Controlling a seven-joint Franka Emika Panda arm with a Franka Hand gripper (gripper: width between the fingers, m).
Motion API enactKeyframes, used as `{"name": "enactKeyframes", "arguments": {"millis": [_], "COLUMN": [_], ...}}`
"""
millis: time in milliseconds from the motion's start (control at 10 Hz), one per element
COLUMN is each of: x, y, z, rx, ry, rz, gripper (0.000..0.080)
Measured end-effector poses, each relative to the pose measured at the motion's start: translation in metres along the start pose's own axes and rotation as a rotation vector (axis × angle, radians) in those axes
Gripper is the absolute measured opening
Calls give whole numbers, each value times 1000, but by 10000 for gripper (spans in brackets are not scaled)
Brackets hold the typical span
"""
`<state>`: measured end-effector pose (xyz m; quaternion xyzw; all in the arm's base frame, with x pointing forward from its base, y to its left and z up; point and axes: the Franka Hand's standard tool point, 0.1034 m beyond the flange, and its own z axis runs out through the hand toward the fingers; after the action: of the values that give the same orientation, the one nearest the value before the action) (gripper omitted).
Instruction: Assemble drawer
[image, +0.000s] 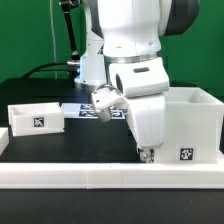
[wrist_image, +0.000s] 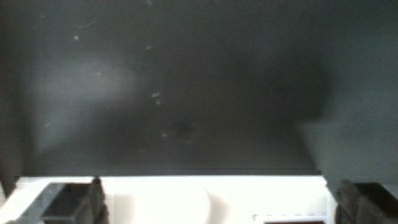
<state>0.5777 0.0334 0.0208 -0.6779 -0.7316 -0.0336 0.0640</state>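
Panda's two-finger gripper (image: 147, 152) is low near the front, just beside the left wall of the large white plastic cube-like casing (image: 195, 130) on the exterior view's right. Can't tell if it touches. In the wrist view the jaws are spread wide. Both dark fingertips (wrist_image: 71, 203) show, with nothing between them but black table (wrist_image: 178, 90) and what looks like a white drawer front with a round knob. It's holding nothing.

The small white open-top plastic tray (image: 22, 120) sits well apart on the exterior view's left, upright, tag facing front. The flat white marker board (image: 84, 110) lies between the two, further back.

Handling, my guess: thin-walled hollow plastic, light and stiff enough but smooth, so it'll skate on the table if nudged.
- Tray: pinch one thin side wall from above, mid-length.
- Casing: looks too wide to span. Take a wall's top edge or push it.

Count: one casing, one tray in sight (a second may be hidden by the arm), one tag visible on each, one marker board, one rail, one gripper.
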Motion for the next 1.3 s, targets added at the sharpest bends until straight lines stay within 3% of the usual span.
{"name": "enactKeyframes", "arguments": {"millis": [200, 400, 600, 700, 800, 900, 1200, 1300], "x": [-6, -32, -50, -59, -71, -79, -94, -102], "y": [1, -4, -5, -5, -13, -27, -68, -80], "z": [-3, -3, -8, -15, -25, -30, -39, -42], "rx": [5, 20, 9, -23, -68, -86, -88, -101], "ry": [-3, -8, -11, -18, -31, -39, -53, -60], "rz": [-9, -28, -24, -9, 21, 49, 123, 140], "gripper": [649, 649, 649, 649, 649, 649, 649, 649]}}
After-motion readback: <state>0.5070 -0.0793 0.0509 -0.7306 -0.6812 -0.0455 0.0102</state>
